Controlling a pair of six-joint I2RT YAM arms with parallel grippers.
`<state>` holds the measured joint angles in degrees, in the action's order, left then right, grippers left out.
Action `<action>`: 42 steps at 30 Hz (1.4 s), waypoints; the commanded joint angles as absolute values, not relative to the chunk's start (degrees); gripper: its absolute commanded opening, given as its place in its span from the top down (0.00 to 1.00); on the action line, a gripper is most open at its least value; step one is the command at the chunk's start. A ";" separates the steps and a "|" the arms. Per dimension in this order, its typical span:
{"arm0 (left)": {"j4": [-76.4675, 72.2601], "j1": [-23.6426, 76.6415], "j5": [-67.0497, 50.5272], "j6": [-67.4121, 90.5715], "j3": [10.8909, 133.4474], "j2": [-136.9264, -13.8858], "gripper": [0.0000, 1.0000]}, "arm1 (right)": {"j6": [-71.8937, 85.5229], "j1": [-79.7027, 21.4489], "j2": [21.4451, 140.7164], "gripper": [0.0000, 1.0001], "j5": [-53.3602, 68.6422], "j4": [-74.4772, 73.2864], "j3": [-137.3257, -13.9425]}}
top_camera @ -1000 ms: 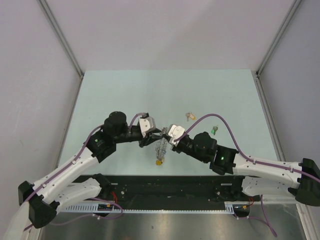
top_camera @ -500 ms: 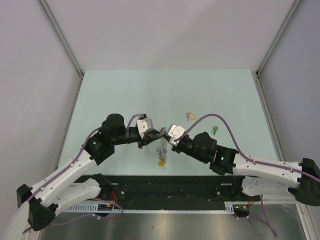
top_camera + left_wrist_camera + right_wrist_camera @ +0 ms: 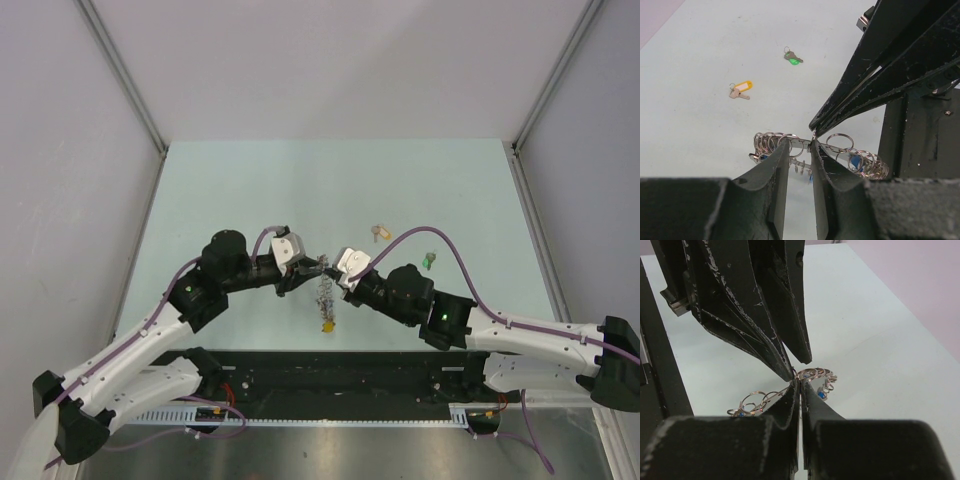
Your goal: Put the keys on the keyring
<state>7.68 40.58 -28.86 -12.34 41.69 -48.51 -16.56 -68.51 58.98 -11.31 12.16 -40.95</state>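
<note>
The keyring, a wire strung with small silver rings, hangs above the table between both grippers, a yellow tag at its low end. My right gripper is shut on the ring's wire; the right wrist view shows its jaws pinched together on it. My left gripper is narrowly open, and in the left wrist view the ring crosses just past its tips. The yellow-orange key and the green key lie loose on the table, far right of the ring. Both also show in the left wrist view, yellow-orange and green.
The pale green table is walled by grey panels at the back and sides. A black rail with the arm bases runs along the near edge.
My left arm has hardly moved. The keyring hangs narrower and straighter under the right gripper. The two loose keys have not moved.
</note>
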 commanded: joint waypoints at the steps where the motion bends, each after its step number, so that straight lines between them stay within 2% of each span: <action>1: 5.10 40.25 -28.92 -11.25 41.48 -48.43 0.71 | -15.73 -68.91 57.92 1.00 -12.83 17.23 -44.38; 6: 4.31 40.25 -29.00 -10.64 41.48 -48.69 0.74 | -15.38 -68.82 57.83 1.00 -13.27 17.23 -44.38; 12: 3.69 40.34 -30.41 -9.93 41.57 -49.66 0.85 | -14.94 -68.82 57.92 1.00 -13.80 17.58 -44.38; 20: 3.60 40.34 -32.17 -9.76 41.57 -50.45 0.82 | -14.50 -68.82 58.18 1.00 -13.36 17.93 -44.38; 23: 3.69 40.43 -32.34 -9.84 41.66 -50.80 0.84 | -14.50 -68.82 58.18 1.00 -13.27 17.93 -44.38; 28: 4.30 40.34 -32.70 -9.93 41.84 -50.98 0.99 | -13.98 -68.73 58.01 1.00 -13.36 17.67 -44.38; 30: 4.13 40.34 -32.70 -10.02 41.75 -50.63 1.00 | -13.63 -68.64 57.83 1.00 -13.36 17.58 -44.38; 33: 1.51 40.34 -32.35 -8.44 40.35 -49.22 1.00 | -12.49 -68.56 57.05 0.77 -12.92 17.14 -44.47; 34: 0.71 40.34 -31.73 -7.74 39.82 -48.70 0.99 | -12.05 -68.47 56.78 0.62 -13.01 16.88 -44.47; 37: -4.03 40.34 -30.76 -5.02 37.36 -47.02 0.99 | -8.54 -66.89 54.67 0.41 -13.80 14.86 -44.56; 39: -6.92 40.34 -30.67 -2.64 35.69 -46.76 1.00 | -6.08 -65.14 53.09 0.32 -13.80 11.45 -45.08; 40: -7.81 40.34 -30.50 -1.94 35.16 -46.76 0.99 | -3.45 -63.13 52.56 0.25 -13.71 10.12 -45.61; 42: -10.27 40.34 -29.97 -0.35 33.76 -46.76 1.00 | -0.98 -60.57 50.98 0.18 -13.45 6.18 -46.05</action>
<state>0.34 40.58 -30.48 -5.19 35.29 -48.38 -8.12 -64.86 54.39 -12.99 10.90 -42.37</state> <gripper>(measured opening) 0.009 0.753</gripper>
